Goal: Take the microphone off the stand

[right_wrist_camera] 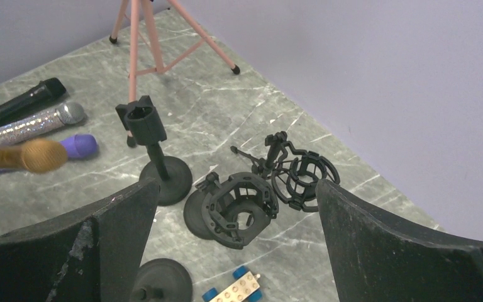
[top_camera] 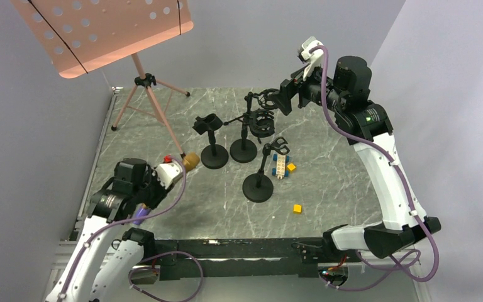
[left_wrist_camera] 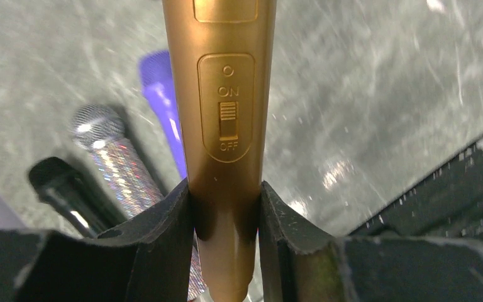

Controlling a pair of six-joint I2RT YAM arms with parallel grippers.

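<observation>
Your left gripper [left_wrist_camera: 226, 211] is clamped on the gold plastic handheld microphone [left_wrist_camera: 229, 113]. The microphone is off the black round-based stand [top_camera: 213, 139], which stands beyond the microphone's head. Below the gripper a purple microphone [left_wrist_camera: 163, 104], a silver glitter microphone [left_wrist_camera: 114, 157] and a black microphone [left_wrist_camera: 63, 189] crowd the grey marble tabletop [top_camera: 343, 167] near its edge. Your right gripper [right_wrist_camera: 236, 189] stands wide apart over the black shock mounts [right_wrist_camera: 242, 204].

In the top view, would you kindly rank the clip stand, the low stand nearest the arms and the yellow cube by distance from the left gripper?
1. The clip stand, just right of the left gripper.
2. The low stand, mid-table, farther right.
3. The yellow cube, farthest right, toward the near edge.
</observation>
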